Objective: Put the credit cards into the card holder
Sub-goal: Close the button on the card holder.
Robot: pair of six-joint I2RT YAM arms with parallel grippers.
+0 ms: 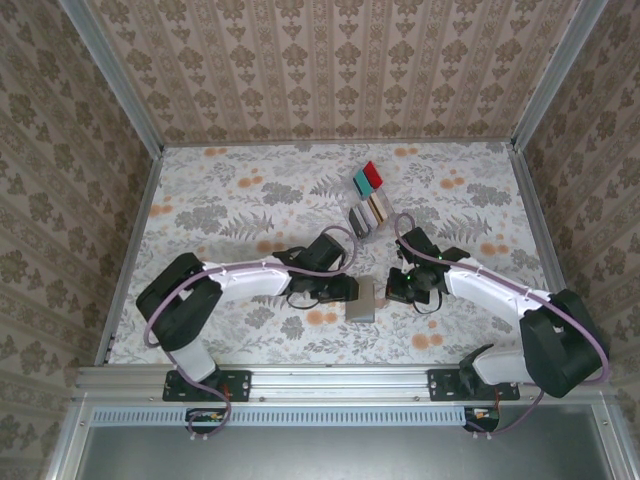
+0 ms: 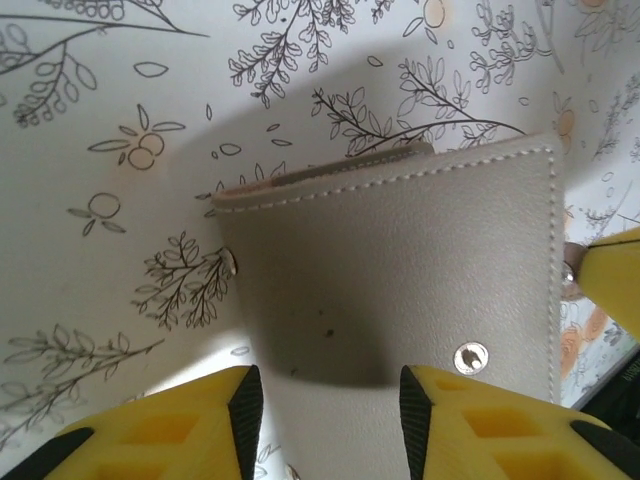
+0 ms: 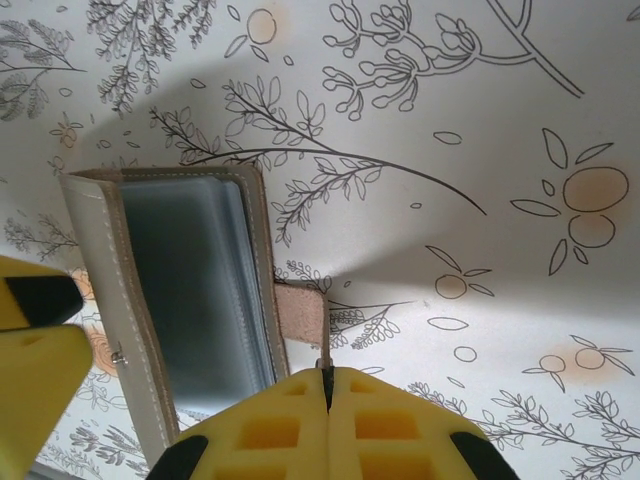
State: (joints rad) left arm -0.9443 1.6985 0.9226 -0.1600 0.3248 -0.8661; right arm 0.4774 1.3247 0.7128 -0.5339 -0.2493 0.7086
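The card holder [image 1: 361,301], a grey-beige wallet, lies between both grippers near the table's front. In the right wrist view it stands partly open, showing clear inner pockets [image 3: 195,290]. My right gripper [image 3: 328,378] is shut on its brown snap tab [image 3: 300,312], also seen from above [image 1: 392,290]. My left gripper [image 2: 325,400] hovers open over the wallet's outer cover [image 2: 400,270], one finger over the table, the other by the snap stud [image 2: 470,355]; from above it sits at the wallet's left [image 1: 345,290]. Red [image 1: 372,173] and teal [image 1: 362,183] credit cards stand further back.
A clear slotted rack [image 1: 358,222] behind the wallet holds tan and dark cards [image 1: 376,206]. The table has a floral cloth [image 1: 230,200] and patterned walls on three sides. The right gripper's yellow finger [image 2: 615,275] shows at the wallet's far edge.
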